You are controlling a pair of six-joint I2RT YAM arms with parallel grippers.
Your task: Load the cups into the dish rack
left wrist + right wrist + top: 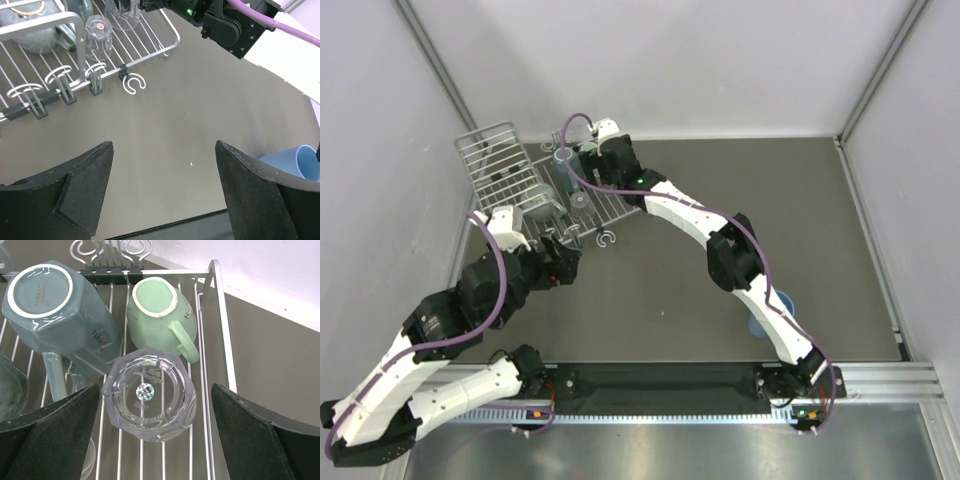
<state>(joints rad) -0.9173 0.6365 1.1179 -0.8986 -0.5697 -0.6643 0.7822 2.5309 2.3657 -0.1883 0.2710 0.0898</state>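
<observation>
The silver wire dish rack (222,325) holds cups upside down: a grey-teal mug (55,315), a mint-green mug (157,320) and a clear faceted glass (149,392). My right gripper (155,410) hangs over that glass, open, with a wide gap on its right side. In the top view the right gripper (582,170) is over the dish rack (495,165). My left gripper (165,185) is open and holds nothing, above bare table just in front of the rack (150,37). A blue tumbler (300,162) lies on the table under the right arm, seen as the blue tumbler (782,303).
A smaller clear glass (97,37) stands upside down near the rack's front edge, behind the hooks (60,80). The raised slotted section (490,150) is at the rack's far left. White walls close in the table on the left, back and right.
</observation>
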